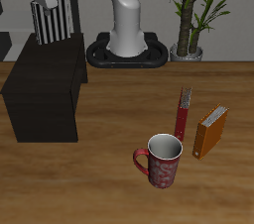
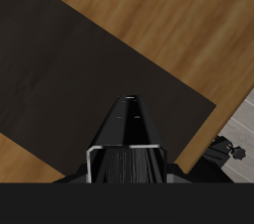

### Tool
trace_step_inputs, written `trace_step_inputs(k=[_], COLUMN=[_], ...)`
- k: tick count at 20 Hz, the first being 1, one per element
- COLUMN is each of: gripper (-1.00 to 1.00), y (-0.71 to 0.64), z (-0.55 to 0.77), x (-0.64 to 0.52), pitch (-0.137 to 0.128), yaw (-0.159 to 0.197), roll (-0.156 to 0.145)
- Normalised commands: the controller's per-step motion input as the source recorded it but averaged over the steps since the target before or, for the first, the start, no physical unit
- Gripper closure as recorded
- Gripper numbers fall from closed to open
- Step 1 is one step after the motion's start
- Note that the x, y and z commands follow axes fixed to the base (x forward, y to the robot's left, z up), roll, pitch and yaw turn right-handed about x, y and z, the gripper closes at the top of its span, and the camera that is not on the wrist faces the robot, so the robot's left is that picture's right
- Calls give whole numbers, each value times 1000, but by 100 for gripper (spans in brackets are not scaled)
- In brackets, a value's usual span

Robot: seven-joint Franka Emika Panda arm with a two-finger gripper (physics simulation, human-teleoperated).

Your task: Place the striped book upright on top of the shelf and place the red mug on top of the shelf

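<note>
My gripper (image 1: pixel 44 0) is shut on the top of the striped book (image 1: pixel 52 23), holding it upright over the back part of the shelf (image 1: pixel 45 81). The book's lower edge is at or just above the shelf's flat black top; I cannot tell whether it touches. In the wrist view the book (image 2: pixel 127 137) appears end-on as a dark wedge below me, over the shelf top (image 2: pixel 69 64). The red mug (image 1: pixel 161 161) stands upright on the wooden table near the front edge, its handle towards the shelf.
A slim red book (image 1: pixel 183 114) and an orange book (image 1: pixel 209 131) stand upright beside the mug. The robot base (image 1: pixel 124 48) and a potted plant (image 1: pixel 189 15) are at the back.
</note>
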Motion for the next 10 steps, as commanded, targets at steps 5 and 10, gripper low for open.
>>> trace_step_inputs(k=[5, 10], gripper=[100, 100], y=[-59, -31], z=[-26, -23], x=[-30, -34], pitch=[0, -31], yaw=[-37, 8], roll=[24, 28])
